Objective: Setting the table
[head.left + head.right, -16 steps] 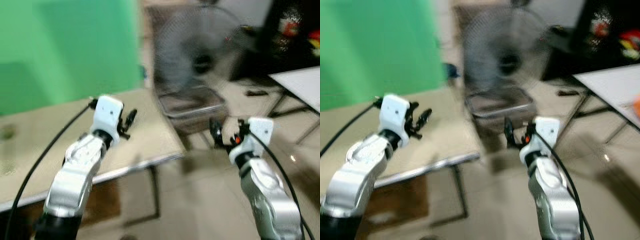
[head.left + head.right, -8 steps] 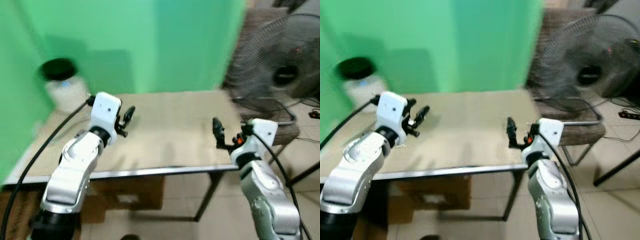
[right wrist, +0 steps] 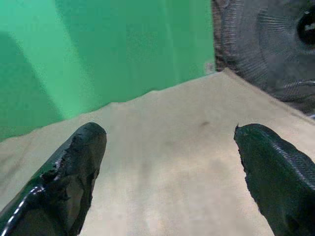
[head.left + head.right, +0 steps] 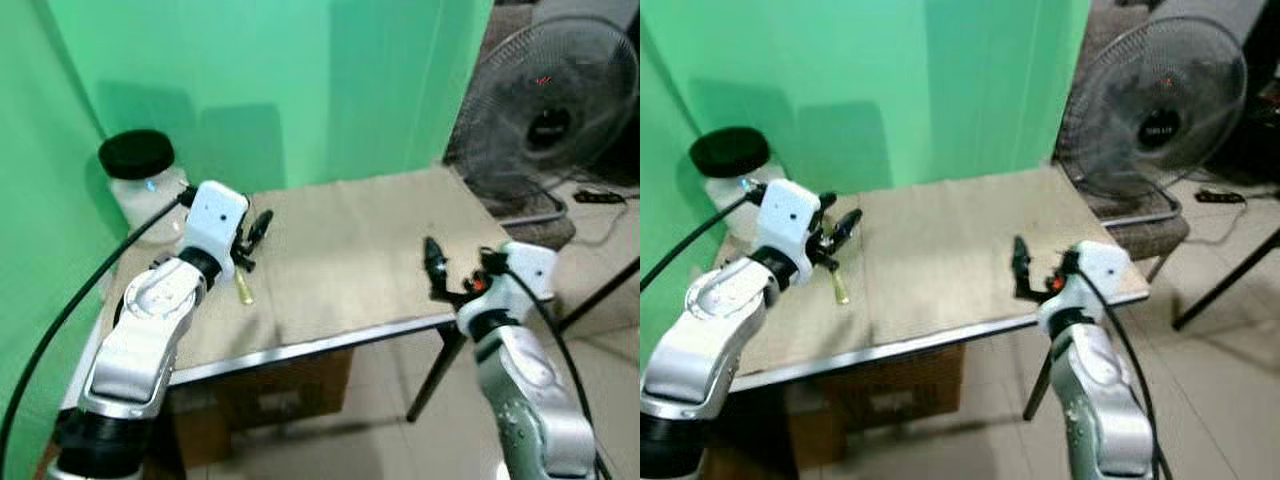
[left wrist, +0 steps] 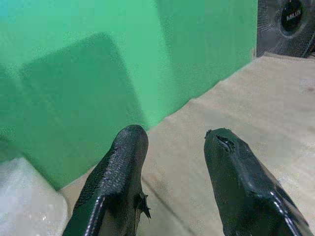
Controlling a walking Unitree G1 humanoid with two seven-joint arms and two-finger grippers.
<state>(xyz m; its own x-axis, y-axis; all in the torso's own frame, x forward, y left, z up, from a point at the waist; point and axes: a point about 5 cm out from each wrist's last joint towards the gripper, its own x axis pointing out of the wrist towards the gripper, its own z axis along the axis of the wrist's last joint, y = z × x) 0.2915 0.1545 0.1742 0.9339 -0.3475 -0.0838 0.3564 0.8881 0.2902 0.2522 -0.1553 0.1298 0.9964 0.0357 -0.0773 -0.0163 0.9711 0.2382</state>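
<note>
Jar (image 4: pixel 142 182) half hidden behind left gripper (image 4: pixel 256 236); right gripper (image 4: pixel 434 270) gapes

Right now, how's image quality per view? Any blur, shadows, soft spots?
Left eye view: mostly sharp, slight softness; there are big dark shadows on the green backdrop. Right eye view: same scene, the fan a bit soft. Left wrist view: the fingers are soft up close, the table evenly lit. Right wrist view: near fingers blurred, no glare.

Tabletop (image 4: pixel 350 250) sitting ahead of me w/ jar (image 4: pixel 140 180) at its back-left corner, fan (image 4: pixel 545 115) standing off its right, box (image 4: pixel 280 385) sitting underneath.
</note>
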